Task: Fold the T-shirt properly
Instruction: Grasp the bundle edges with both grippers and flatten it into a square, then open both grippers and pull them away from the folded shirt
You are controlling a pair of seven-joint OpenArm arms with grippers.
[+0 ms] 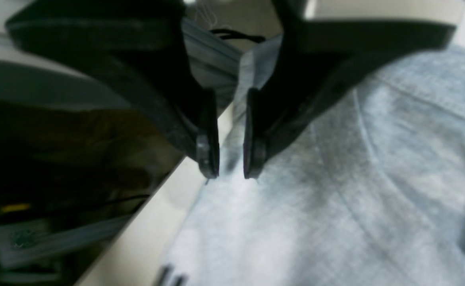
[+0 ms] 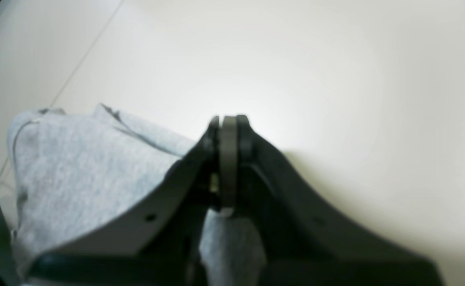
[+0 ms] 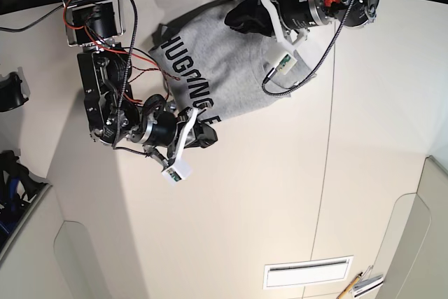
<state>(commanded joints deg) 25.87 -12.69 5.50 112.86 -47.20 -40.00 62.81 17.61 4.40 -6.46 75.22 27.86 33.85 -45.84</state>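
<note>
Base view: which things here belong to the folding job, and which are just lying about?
Job:
T-shirt, lettering up
right gripper, shut on its edge
left gripper, slightly open over the fabric

Lying about:
pencil at the table corner
white vent plate

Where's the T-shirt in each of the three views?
Left wrist: T-shirt fills the lower right, under the left gripper.
Right wrist: lower left, running between the right gripper's fingers.
Base: top centre, lettering up, between both arms.
Shared landmark: the white table under the grey cloth.
</note>
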